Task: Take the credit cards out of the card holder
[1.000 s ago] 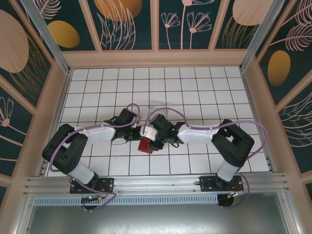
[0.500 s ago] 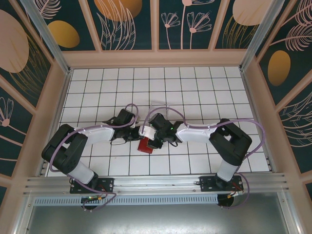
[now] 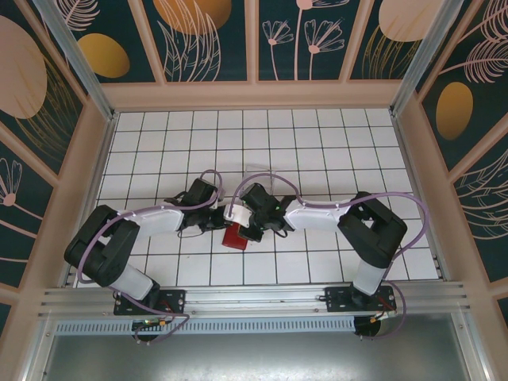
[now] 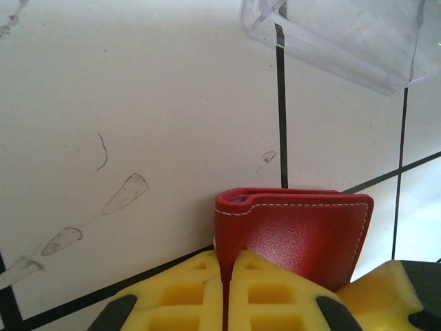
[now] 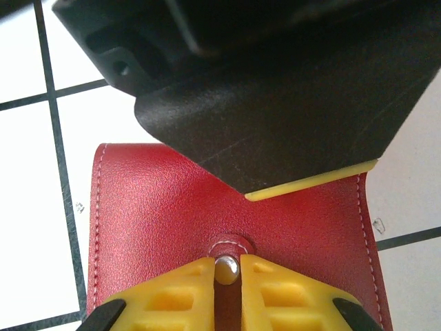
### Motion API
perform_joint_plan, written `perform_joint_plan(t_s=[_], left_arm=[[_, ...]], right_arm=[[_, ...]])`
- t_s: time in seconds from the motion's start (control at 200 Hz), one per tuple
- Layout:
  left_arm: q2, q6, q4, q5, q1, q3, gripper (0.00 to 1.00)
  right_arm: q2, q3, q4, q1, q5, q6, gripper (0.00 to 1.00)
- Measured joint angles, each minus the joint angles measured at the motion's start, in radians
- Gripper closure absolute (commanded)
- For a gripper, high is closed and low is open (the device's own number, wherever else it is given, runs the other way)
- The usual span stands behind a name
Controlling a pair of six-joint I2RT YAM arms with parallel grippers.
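Card holder: the red card holder lies folded flat on the surface, about midway between its left and right edges and nearer the near edge than the far one.
Credit cards: judging by the closed fold, they are inside the holder.
Left gripper: your left gripper is closed tight, with a thin red edge of the holder pinched between its yellow pads.
Right gripper: your right gripper has narrowed to a slit around the metal snap stud, a pad touching it on each side.
Step in hand: popping the snap so the fold can open; nothing has been taken out yet.
How to do it well: use the left clamp as your anchor and hold it firm. Peel the snap upward and away from that clamp instead of yanking.
Risk: the stud is small and rounded, so the pads may slip off. If you can, bite some of the leather around it too.
Nearby: the clear box sits just beyond the holder toward the far edge, so lift without sweeping into it.
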Motion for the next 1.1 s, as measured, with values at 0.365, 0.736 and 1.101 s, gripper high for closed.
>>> perform_joint_plan(t_s=[0.365,0.736,1.101], left_arm=[[-0.009,0.023,0.006,-0.021,-0.01,-0.006,0.94],[-0.009,0.048,0.005,-0.02,-0.023,-0.006,0.96],[-0.007,0.054,0.0,-0.018,-0.032,-0.005,0.96]], right_arm=[[-0.039,-0.117,0.185,0.0,-0.001,0.112,0.89],[-0.114,-0.288,0.424,0.001,0.01,0.183,0.92],[-0.197,-0.396,0.551,0.002,0.014,0.213,0.9]])
